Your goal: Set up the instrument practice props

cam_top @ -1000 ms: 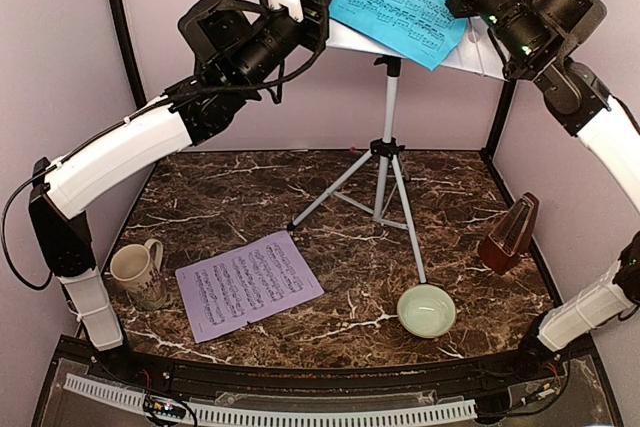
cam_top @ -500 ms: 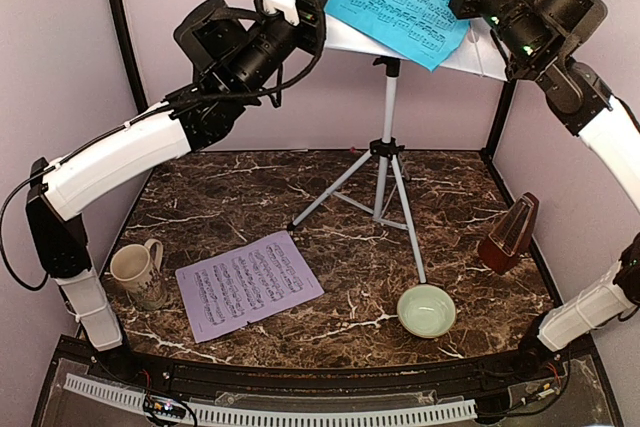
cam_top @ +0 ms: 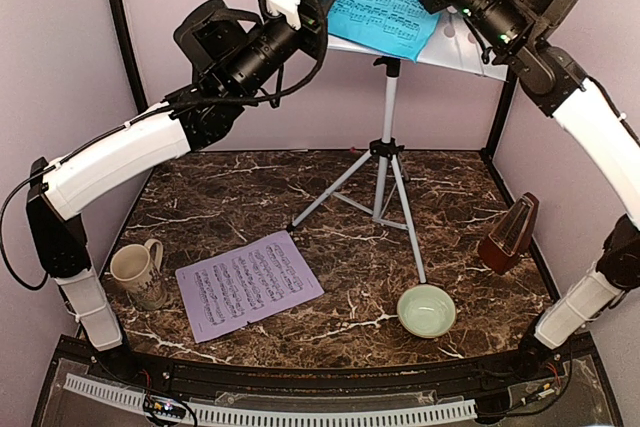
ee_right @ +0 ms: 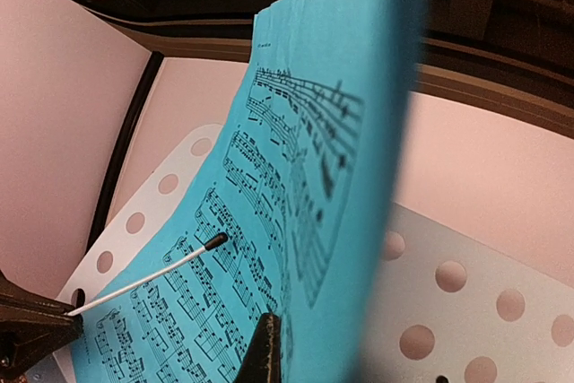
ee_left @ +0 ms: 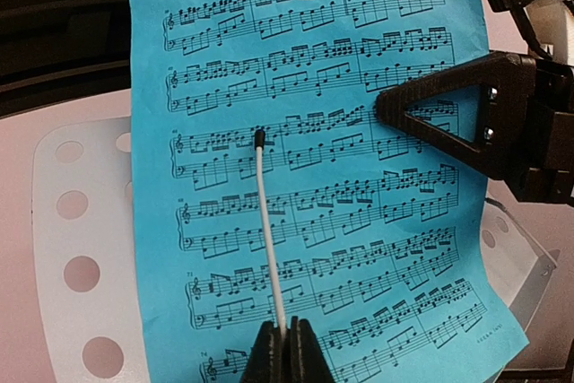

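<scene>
Both clamped: left tool (ee_left: 280, 352) on white rod (ee_left: 270, 239), right tool (ee_left: 384, 107) on blue sheet (ee_left: 359, 248); mug (cam_top: 135, 267), bowl (cam_top: 426, 310) below.

A robot lab booth — plain lilac walls (cam_top: 60, 67), black corner posts (cam_top: 120, 27); marble-print tabletop (cam_top: 250, 197).

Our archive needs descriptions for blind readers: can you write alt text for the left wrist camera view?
A blue music sheet rests on the music stand's perforated desk. From the bottom edge the left gripper, shut, holds a thin white stick whose black tip points at mid-page; the right gripper grips the sheet from the right.
</scene>
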Available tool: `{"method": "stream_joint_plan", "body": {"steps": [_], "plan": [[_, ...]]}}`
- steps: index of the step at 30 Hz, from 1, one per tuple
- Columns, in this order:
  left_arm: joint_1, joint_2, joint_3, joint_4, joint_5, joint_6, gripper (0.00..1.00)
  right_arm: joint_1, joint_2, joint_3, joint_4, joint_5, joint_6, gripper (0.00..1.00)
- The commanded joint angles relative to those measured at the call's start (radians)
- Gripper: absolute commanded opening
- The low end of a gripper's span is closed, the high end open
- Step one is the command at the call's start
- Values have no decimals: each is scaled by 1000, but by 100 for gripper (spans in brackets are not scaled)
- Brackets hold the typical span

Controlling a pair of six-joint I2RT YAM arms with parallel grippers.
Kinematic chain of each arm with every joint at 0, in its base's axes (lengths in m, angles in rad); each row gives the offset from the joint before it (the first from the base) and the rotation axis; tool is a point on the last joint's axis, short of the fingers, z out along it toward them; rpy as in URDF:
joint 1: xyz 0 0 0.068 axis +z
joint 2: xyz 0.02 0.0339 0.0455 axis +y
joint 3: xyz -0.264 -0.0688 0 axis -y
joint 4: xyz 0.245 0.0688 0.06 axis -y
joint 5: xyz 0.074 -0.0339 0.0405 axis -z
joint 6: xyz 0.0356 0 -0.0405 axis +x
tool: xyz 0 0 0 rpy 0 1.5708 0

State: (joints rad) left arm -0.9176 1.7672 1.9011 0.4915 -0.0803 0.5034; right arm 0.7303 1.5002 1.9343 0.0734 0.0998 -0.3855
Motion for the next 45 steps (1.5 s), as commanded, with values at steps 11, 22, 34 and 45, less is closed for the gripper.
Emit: {"method": "stream_joint_plan", "body": {"steps": [11,22,34,45], "plan": [[-9,-75,0,54,110,1,0,-62,129,166,40,-273,-147,0],[-9,-74,-4,59,117,-9,0,-76,172,179,103,-337,-90,23],[-9,-82,-23,82,109,-11,0,-86,115,97,180,-276,-61,71],[-9,-96,-35,86,105,-8,0,-90,19,-37,247,-183,-37,89]]}}
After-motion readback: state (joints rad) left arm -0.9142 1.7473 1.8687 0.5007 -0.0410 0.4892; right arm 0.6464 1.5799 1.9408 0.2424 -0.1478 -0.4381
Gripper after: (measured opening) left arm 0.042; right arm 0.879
